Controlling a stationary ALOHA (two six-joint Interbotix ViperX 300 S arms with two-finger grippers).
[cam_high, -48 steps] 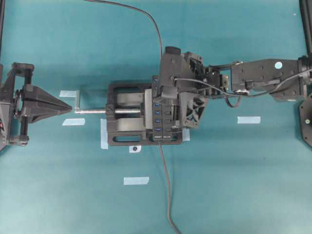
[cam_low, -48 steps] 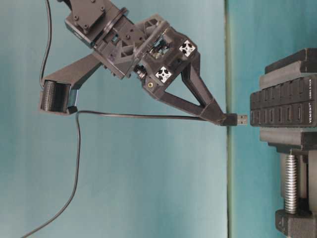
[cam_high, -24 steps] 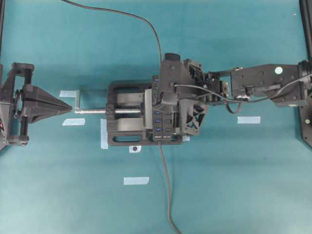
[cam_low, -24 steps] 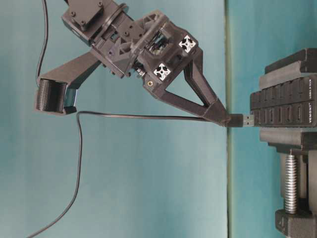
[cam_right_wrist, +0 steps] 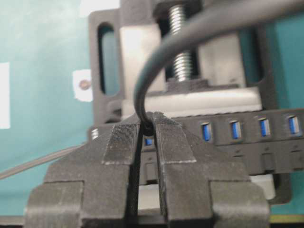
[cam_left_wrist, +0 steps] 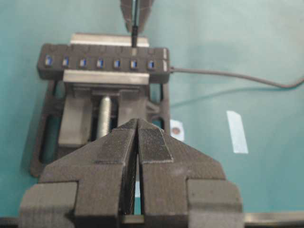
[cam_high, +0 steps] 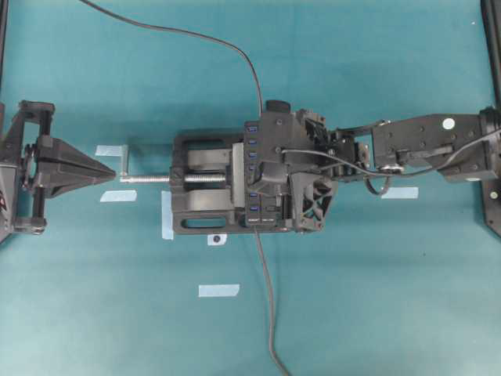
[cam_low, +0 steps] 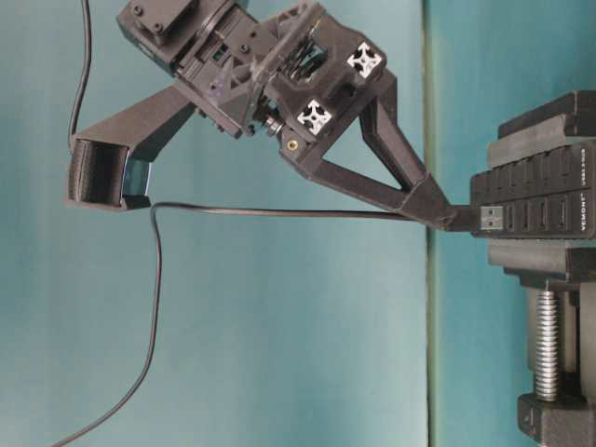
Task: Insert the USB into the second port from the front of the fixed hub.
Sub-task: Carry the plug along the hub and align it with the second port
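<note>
**Now at the hub: plug tip meets the port row**

Right at the face of the hub (cam_low: 535, 216), the USB (cam_low: 491, 218) is held upright, its silver tip lying over the row of ports in the table-level view; whether it has entered a port cannot be told from that side. From the left wrist view the plug (cam_left_wrist: 134, 37) hangs just above the second blue port from the hub's cabled end. The hub's blue ports run in a single row (cam_high: 254, 176) down the middle of the tabletop, and the strip sits clamped in a black vise (cam_high: 205, 194) with a silver screw (cam_high: 153, 178) pointing toward the left edge.

The right gripper (cam_low: 438, 207) is pinched on the USB, its fingers (cam_right_wrist: 173, 142) pressed together with the thin cable (cam_right_wrist: 142, 90) curling up between them. That cable (cam_high: 196, 37) loops off toward the far left corner of the tabletop. A second grey cable (cam_high: 266, 298) leaves the hub's near end and runs to the near edge.

The left gripper (cam_high: 100, 170) rests near the left edge, apart from the vise, its tip close to the screw's handle, with its jaws closed together and holding nothing (cam_left_wrist: 138, 142). Several strips of pale tape (cam_high: 218, 291) lie on the teal tabletop (cam_high: 391, 298).
</note>
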